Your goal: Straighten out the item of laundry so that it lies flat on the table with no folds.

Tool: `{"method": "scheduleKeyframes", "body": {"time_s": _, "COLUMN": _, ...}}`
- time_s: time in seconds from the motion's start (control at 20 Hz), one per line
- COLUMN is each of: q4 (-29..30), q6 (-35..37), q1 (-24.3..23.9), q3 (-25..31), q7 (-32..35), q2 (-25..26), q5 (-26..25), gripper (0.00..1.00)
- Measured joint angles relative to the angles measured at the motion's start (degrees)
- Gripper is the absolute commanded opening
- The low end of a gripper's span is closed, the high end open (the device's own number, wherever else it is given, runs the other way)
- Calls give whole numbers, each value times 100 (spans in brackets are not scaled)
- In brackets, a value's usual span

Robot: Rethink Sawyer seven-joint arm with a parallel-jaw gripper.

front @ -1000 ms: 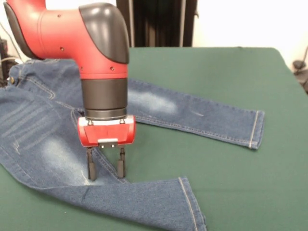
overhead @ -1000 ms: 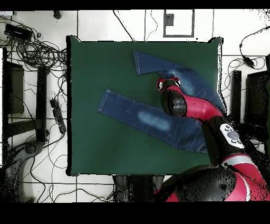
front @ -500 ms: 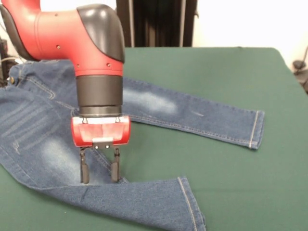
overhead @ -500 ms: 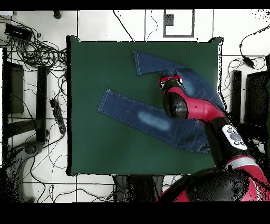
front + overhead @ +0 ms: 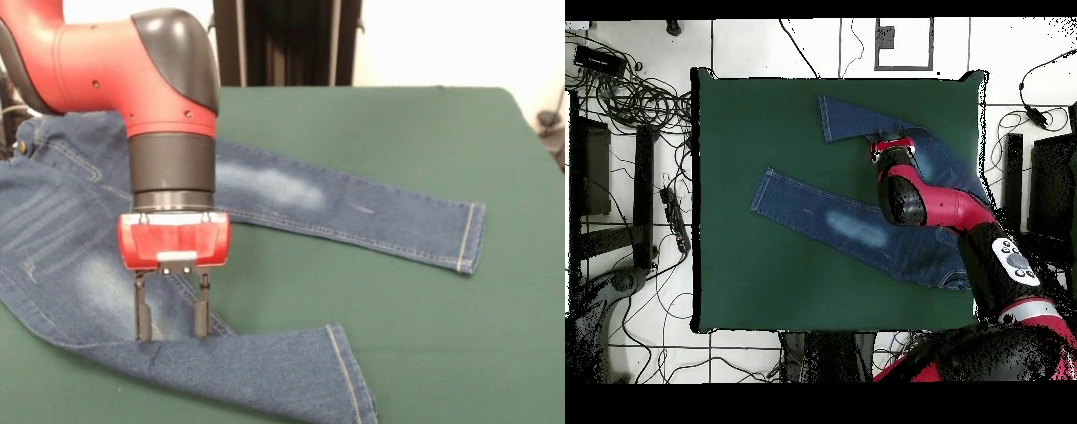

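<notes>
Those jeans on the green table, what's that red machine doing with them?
A red and black robot arm is working on a small pair of blue jeans spread on a green table. Its gripper is open, fingertips down at the denim of the nearer leg, close to where that leg bends. The legs lie splayed apart in a V, mostly smooth, and the nearer one bends at an angle. It looks set to pinch the cloth and pull it straight, though nothing is gripped yet.

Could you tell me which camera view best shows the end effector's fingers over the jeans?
The front view: the end effector shows both fingers spread, tips at the jeans. The overhead view shows mostly its red housing; the fingers look small and dark.
</notes>
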Motion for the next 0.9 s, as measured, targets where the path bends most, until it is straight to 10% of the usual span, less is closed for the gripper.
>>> {"method": "scheduleKeyframes", "body": {"time_s": 0.9, "q4": 81, "q6": 1, "q1": 62, "q3": 34, "q7": 0, "q2": -168, "q5": 6, "gripper": 100}}
